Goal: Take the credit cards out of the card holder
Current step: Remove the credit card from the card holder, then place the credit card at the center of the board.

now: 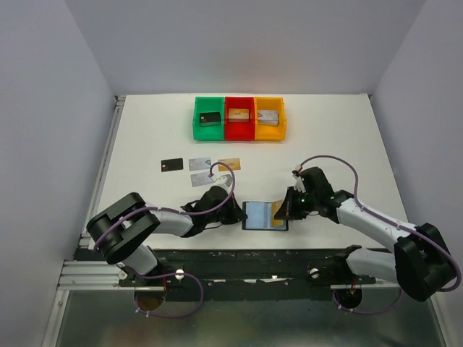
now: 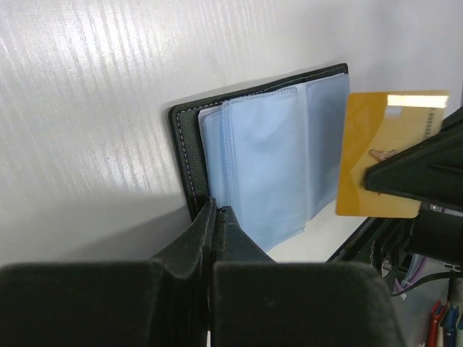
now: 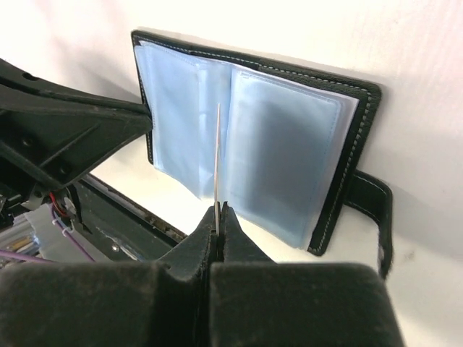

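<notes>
While the left claw (image 2: 215, 217) is pinched shut on the left side of the card holder (image 1: 265, 215), which lies open near the front edge of the white desk (image 1: 347, 144), the right claw (image 3: 218, 215) clamps a thin gold credit card (image 2: 387, 155) at the holder's right side. Holder: black stitched cover, glossy blue-grey plastic sleeves, strap tab. Four flat loose cards (image 1: 200, 164) lie behind the left arm (image 1: 170, 220). Green bin (image 1: 199, 130), red bin (image 1: 239, 132) and yellow bin (image 1: 269, 132) stand at the far side, cards in each.
</notes>
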`<state>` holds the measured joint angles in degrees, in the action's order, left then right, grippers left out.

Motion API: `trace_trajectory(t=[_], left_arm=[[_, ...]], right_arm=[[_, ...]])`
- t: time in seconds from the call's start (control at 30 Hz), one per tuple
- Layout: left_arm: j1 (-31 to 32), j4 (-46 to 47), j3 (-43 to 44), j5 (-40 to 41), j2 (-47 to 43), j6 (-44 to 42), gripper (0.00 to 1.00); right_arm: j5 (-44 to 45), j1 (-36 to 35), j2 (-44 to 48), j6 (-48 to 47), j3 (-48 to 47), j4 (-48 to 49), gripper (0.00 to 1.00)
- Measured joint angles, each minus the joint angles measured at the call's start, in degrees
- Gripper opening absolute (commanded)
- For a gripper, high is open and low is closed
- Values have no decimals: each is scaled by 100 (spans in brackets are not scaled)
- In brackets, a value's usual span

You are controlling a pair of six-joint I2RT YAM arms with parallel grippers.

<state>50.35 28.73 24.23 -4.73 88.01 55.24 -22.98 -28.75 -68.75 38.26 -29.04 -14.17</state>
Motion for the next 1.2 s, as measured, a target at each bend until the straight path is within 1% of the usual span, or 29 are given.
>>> trace_trajectory(t=[0.07,0.1,0.17,0.2,0.33,0.37,0.4,0.43,0.47,0.53,0.63,0.7,0.8,0.87,1.0,1.1,1.2], left_arm=[[2,-46,0,-2,-66,-48,21],[2,-107,-2,-2,-114,-120,35],[2,-254,2,-7,-201,-304,51],[-4,-297,4,-24,-240,-339,56],[2,-837,195,-63,-629,-647,68],[2,-1034,289,-63,-837,-721,69],[2,-1222,376,-61,-1016,-761,74],[2,-1366,459,-61,-1222,-793,75],[0,-1558,568,-59,-1502,-841,78],[-2,-1858,758,-50,-2048,-929,78],[-9,-2107,922,-68,-2981,-1128,78],[-85,-2199,907,-234,-3609,-1309,78],[-256,-2212,868,-741,-4266,-1543,77],[-424,-2194,831,-1322,-4623,-1705,77],[-527,-2124,835,-2245,-4771,-1917,72],[-529,-2120,938,-2889,-4472,-2006,69],[-527,-2118,1047,-3390,-4033,-2026,68]], right_arm=[[160,0,205,-72,-153,-321,0],[249,0,315,-109,-251,-485,0],[413,0,544,-214,-498,-817,0],[472,2,647,-269,-647,-986,0],[723,2,1036,-494,-1200,-1513,0],[758,2,1132,-544,-1303,-1617,0],[774,2,1231,-610,-1388,-1703,0],[745,2,1344,-706,-1460,-1759,0],[682,2,1432,-793,-1488,-1770,0],[256,24,1674,-1040,-1488,-1733,0],[-684,31,1976,-1388,-1403,-1515,0],[-1421,4,2133,-1620,-1342,-1434,0],[-2216,-116,2205,-1928,-1340,-1427,0],[-2627,-234,2225,-2094,-1357,-1460,0],[-3095,-527,2142,-2378,-1598,-1663,0],[-3209,-826,1971,-2540,-1888,-1779,0],[-3220,-1099,1797,-2660,-2105,-1884,1]])
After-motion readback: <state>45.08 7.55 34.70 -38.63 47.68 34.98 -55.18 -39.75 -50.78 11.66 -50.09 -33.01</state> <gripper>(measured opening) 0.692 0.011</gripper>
